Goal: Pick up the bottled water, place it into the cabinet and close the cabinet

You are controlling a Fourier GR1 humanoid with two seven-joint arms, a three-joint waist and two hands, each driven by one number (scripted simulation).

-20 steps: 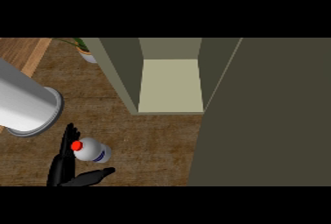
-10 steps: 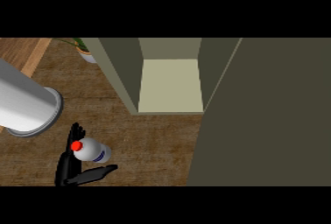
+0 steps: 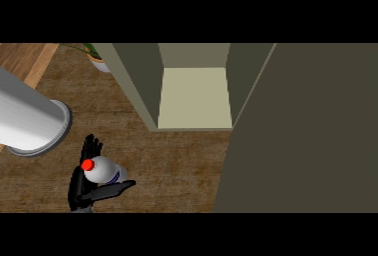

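The cabinet door [image 3: 303, 130] filled the whole 3 o'clock side of the head view, swung open as a broad dark olive slab, and beside it toward 12 o'clock the cabinet [image 3: 136, 85] stood with its pale shelf [image 3: 193, 97] bare and reachable. At 9 o'clock a large grey cylinder [image 3: 29, 125] lay across the wooden counter [image 3: 177, 160], its rim just above the hand, and a potted plant [image 3: 94, 55] showed near 11 o'clock. Down at 7 o'clock stood the bottled water [image 3: 103, 171], upright on the counter, white-bodied with a red cap [image 3: 88, 164] facing up at the camera. The left hand [image 3: 80, 185] was at it, fingers running up its far left side and the thumb crossing below its body, so the hand sat open around the bottle's middle (contact on the hidden side could not be confirmed). The right hand was nowhere in view. The bottle looked a stiff, smooth plastic thing, moderately heavy if full and likely slippery, so a hold round the body below the shoulder seemed wiser than the narrow cap, and keeping it upright should help it clear the cylinder's rim.
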